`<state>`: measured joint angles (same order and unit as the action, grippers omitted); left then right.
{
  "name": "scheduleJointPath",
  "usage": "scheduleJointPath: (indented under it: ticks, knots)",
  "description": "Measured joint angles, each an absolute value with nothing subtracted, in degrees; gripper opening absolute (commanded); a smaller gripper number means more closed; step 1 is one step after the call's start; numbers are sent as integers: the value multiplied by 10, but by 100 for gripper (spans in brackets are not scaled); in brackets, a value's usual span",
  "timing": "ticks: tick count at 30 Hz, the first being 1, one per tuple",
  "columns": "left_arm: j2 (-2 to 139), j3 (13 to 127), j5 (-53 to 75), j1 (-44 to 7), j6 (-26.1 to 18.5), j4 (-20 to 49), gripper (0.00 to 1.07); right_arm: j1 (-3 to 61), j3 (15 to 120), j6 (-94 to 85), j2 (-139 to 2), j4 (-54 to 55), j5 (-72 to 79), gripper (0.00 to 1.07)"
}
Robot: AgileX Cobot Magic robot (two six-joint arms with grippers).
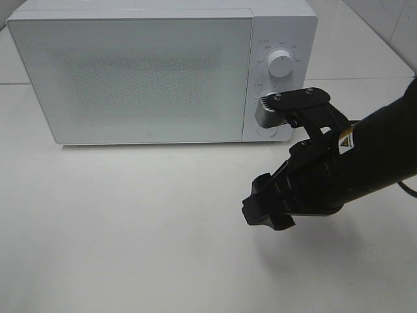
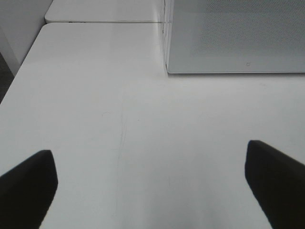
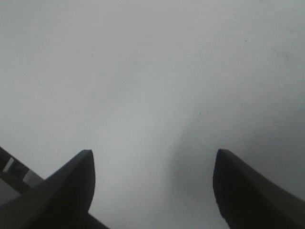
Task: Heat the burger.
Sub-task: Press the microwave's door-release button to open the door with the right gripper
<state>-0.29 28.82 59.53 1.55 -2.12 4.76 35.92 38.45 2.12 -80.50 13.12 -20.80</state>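
White tabletop (image 1: 130, 228) shows between the spread, empty fingers of your right gripper (image 3: 153, 157); your left gripper (image 2: 148, 152) gapes too, facing the shut microwave (image 1: 130, 78). No burger appears near either pair; it is probably already inside.

Microwave (image 1: 130, 78): door speckled, frosted; casing smooth white plastic. Table (image 1: 130, 228): smooth, faintly glossy white. My right gripper (image 3: 152, 164): matt black plastic
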Motion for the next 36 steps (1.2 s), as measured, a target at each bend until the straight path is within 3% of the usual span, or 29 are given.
scheduleJointPath:
  ticks: [11, 36]
  knots:
    - [-3, 288, 595, 15, -21, 48, 100, 359, 413, 55, -728, 77, -354, 68]
    - [-3, 288, 595, 15, -21, 48, 100, 359, 413, 83, -460, 44, -515, 68]
